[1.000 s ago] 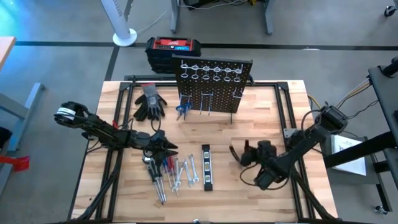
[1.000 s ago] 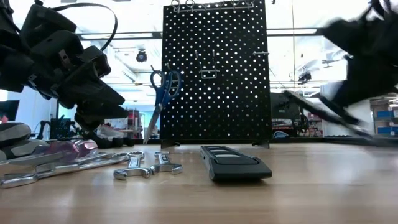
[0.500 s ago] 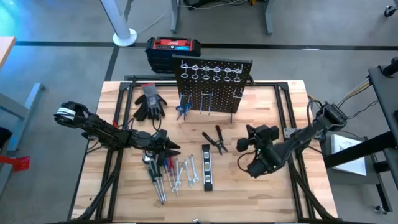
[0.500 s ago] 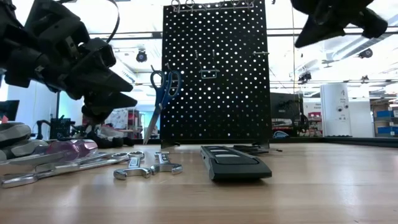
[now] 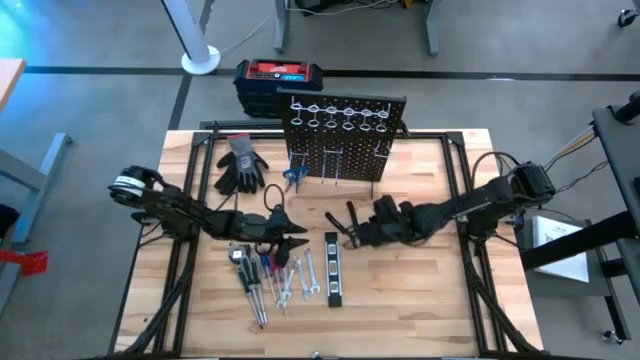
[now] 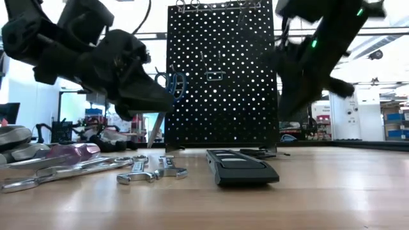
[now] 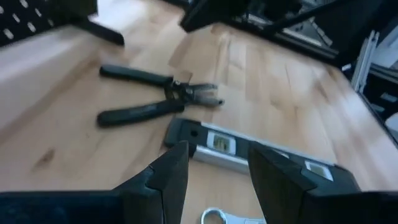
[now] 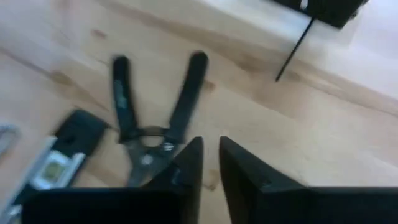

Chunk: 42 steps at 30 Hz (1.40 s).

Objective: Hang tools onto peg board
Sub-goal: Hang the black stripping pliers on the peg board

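Observation:
The dark pliers lie flat on the table in front of the peg board, handles toward the board. My right gripper hangs close over their right side. In the right wrist view its fingers stand narrowly open and empty, just short of the pliers' head. My left gripper is open and empty above the screwdrivers and wrenches. It points at the pliers and the black level bar. Blue-handled scissors hang on the board's left side.
Grey-black gloves lie left of the board. A red-topped black box stands behind the table. The board's top row of ring hooks is bare. Bare wood lies at the table's right and near sides.
The pliers, not on the table a second ago, have come to lie in front of the board. My right gripper drew up and to the right, then came back left and down beside them. My left gripper has moved toward the table's right, toward the level bar.

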Tool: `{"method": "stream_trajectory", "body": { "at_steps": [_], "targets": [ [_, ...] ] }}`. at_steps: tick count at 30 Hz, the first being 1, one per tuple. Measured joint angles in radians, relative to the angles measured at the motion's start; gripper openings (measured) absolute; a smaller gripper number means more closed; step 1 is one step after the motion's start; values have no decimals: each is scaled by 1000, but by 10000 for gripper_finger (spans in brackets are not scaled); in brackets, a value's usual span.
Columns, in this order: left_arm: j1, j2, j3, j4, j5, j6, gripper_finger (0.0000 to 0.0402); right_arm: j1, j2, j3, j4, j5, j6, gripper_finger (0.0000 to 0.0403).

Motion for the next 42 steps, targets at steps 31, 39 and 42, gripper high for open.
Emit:
{"method": "stream_trajectory", "body": {
  "at_steps": [31, 39, 42],
  "targets": [
    [5, 4, -163, -41, -109, -75, 155, -178, 501, 402, -161, -274, -253, 137],
    [5, 1, -178, -41, -134, -123, 155, -124, 488, 397, -210, -231, -319, 34],
    [5, -3, -177, -41, -134, -139, 155, -88, 441, 376, -317, -158, -295, 34]
  ]
}}
